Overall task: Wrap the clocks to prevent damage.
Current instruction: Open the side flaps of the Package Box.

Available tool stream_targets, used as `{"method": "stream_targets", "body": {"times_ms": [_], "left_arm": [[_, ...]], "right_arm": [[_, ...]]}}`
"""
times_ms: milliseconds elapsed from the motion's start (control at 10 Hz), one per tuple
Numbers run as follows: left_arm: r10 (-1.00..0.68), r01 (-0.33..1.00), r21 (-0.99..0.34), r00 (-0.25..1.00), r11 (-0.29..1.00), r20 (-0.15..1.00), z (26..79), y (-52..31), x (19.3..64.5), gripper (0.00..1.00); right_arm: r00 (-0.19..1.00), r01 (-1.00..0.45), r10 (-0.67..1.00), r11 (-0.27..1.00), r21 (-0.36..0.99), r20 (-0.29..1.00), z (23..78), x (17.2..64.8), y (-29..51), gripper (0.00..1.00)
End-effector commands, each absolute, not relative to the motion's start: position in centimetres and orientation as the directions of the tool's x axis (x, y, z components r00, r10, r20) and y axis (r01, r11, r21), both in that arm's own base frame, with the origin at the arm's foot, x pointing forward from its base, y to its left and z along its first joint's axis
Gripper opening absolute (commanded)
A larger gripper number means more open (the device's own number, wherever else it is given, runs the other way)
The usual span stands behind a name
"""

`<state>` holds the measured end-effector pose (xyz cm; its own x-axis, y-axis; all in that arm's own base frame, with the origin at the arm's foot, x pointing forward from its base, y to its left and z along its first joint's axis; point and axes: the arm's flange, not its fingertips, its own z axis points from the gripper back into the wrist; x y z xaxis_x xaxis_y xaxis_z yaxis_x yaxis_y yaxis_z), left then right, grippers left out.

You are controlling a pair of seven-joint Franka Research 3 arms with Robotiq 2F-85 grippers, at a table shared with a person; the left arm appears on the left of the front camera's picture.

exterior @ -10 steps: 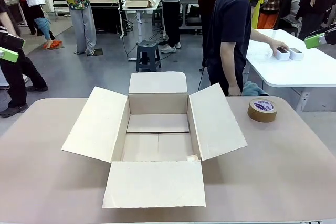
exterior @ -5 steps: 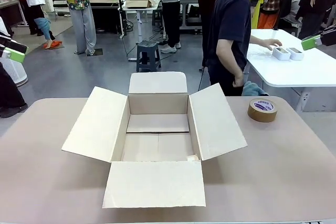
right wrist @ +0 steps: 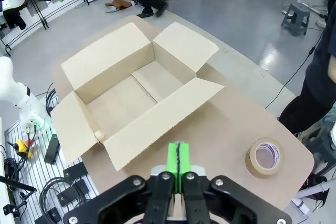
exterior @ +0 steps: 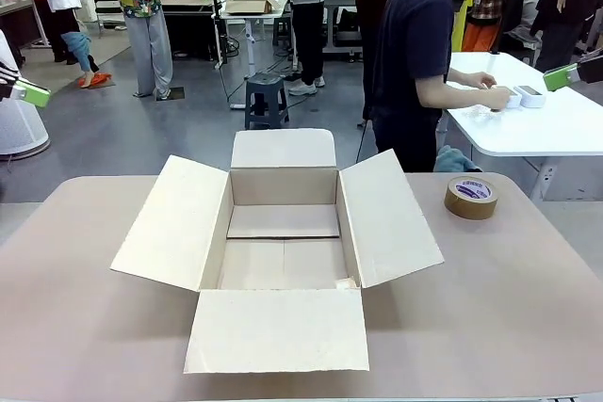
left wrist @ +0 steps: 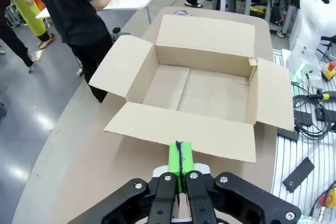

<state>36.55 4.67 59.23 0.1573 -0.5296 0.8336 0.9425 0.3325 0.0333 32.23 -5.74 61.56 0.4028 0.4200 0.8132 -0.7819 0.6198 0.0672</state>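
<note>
The left fingers (left wrist: 174, 162) and right fingers (right wrist: 172, 165) are fully closed, pad against pad, and nothing is held. The clocks (exterior: 530, 94) are located on the far white tabletop (exterior: 565, 129), at the person's hand (exterior: 492, 91).

The left gripper (exterior: 34, 94) shows at the far left edge of the front view, raised high, its green tip pointing inward toward the middle. The right gripper (exterior: 563, 76) mirrors it at the far right edge, equally high and also pointing inward. In the left wrist view the left gripper (left wrist: 179, 153) has its 2 fingers pressed together, green pads meeting along a thin dark seam and holding nothing. In the right wrist view the right gripper (right wrist: 178, 155) is closed the same way, empty, angled downward.
</note>
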Motion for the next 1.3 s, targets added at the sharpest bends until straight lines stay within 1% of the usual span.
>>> {"method": "stream_targets", "body": {"times_ms": [0, 300, 400, 500, 700, 800, 900, 1000, 1100, 1200], "left_arm": [[-0.506, 0.939, 0.01, 0.175, 0.343, 0.845, 59.6, 4.9, 36.7, 0.0], [-0.499, 0.93, -0.008, 0.205, 0.368, 0.842, 59.4, 4.9, 36.8, 0.0], [-0.508, 0.91, -0.01, 0.24, 0.414, 0.828, 59.6, 4.7, 36.9, 0.0], [-0.521, 0.937, 0.02, 0.177, 0.35, 0.835, 59.2, 5.2, 36.7, 0.0], [-0.521, 0.937, 0.02, 0.177, 0.35, 0.835, 59.2, 5.2, 36.7, 0.0], [-0.519, 0.931, 0.01, 0.195, 0.366, 0.832, 59.3, 5.2, 36.7, 0.0], [-0.633, 0.924, 0.004, 0.26, 0.383, 0.729, 60.7, 3.3, 38.2, 0.0], [-0.708, 0.931, 0.044, 0.244, 0.362, 0.663, 62.6, 0.4, 39.4, 0.0], [-0.731, 0.932, 0.011, 0.276, 0.362, 0.624, 64.5, -3.5, 40.9, 0.0], [-0.751, 0.925, -0.025, 0.324, 0.38, 0.575, 65.0, -6.1, 41.8, 0.0]], "right_arm": [[0.379, -0.803, 0.455, 0.594, 0.042, 0.806, 61.6, 32.4, -5.9, 0.0], [0.379, -0.805, 0.472, 0.593, 0.032, 0.796, 61.2, 32.5, -6.1, 0.0], [0.445, -0.725, 0.345, 0.681, 0.106, 0.826, 61.3, 32.8, -6.3, 0.0], [0.387, -0.797, 0.448, 0.602, 0.048, 0.806, 61.2, 32.2, -5.9, 0.0], [0.387, -0.797, 0.448, 0.602, 0.048, 0.806, 61.2, 32.2, -5.9, 0.0], [0.402, -0.781, 0.427, 0.622, 0.06, 0.81, 61.2, 32.2, -6.3, 0.01], [0.378, -0.763, 0.45, 0.646, -0.003, 0.809, 63.8, 32.5, -4.8, 0.01], [0.443, -0.736, 0.484, 0.676, -0.001, 0.755, 66.3, 33.2, -1.3, 0.01], [0.534, -0.708, 0.512, 0.706, 0.025, 0.673, 67.2, 34.3, 2.8, 0.01], [0.593, -0.673, 0.504, 0.738, 0.043, 0.628, 67.5, 35.4, 6.3, 0.01]]}}
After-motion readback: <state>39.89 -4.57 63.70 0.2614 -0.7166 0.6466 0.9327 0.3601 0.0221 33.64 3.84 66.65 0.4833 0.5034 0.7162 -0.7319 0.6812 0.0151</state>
